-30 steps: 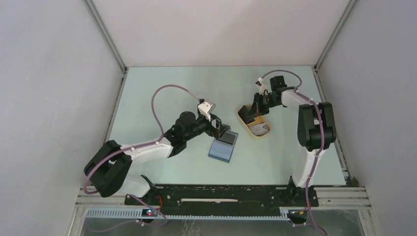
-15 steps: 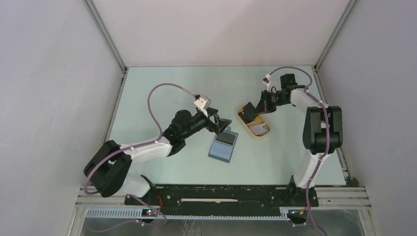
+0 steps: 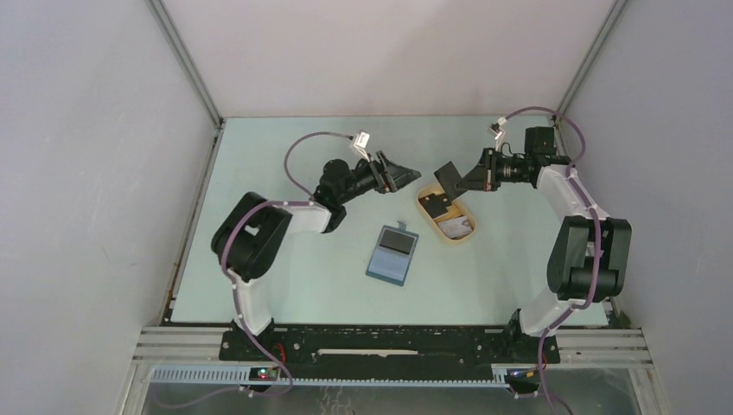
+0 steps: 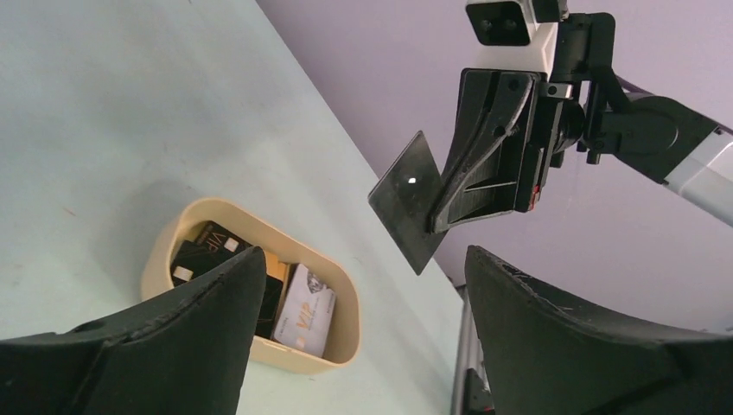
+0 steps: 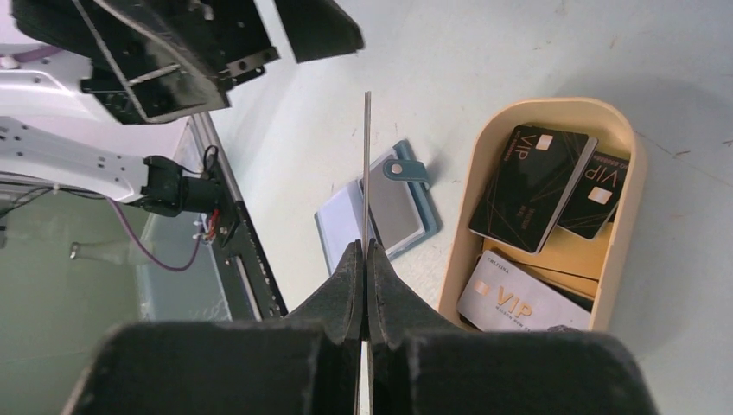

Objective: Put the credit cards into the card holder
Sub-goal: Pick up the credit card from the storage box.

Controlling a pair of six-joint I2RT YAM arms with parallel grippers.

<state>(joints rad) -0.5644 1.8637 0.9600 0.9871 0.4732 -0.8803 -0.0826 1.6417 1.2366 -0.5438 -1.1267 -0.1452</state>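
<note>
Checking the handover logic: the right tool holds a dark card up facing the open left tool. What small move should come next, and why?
Probably the left tool should ease forward until its open fingers straddle the free edge of the card. The right tool pinches the card in mid-air, pointed at the left tool, with a gap between them, so a handover looks likely.

A pale green table [image 3: 259,164] fills the middle of the top view. Plain light grey walls stand around it: a back wall [image 3: 389,52] at the top, a left wall [image 3: 78,190] and a right wall [image 3: 683,190]. Thin silver posts [image 3: 184,60] run up the two far corners. A black rail [image 3: 484,345] lies along the bottom edge. The light is soft and even.
</note>
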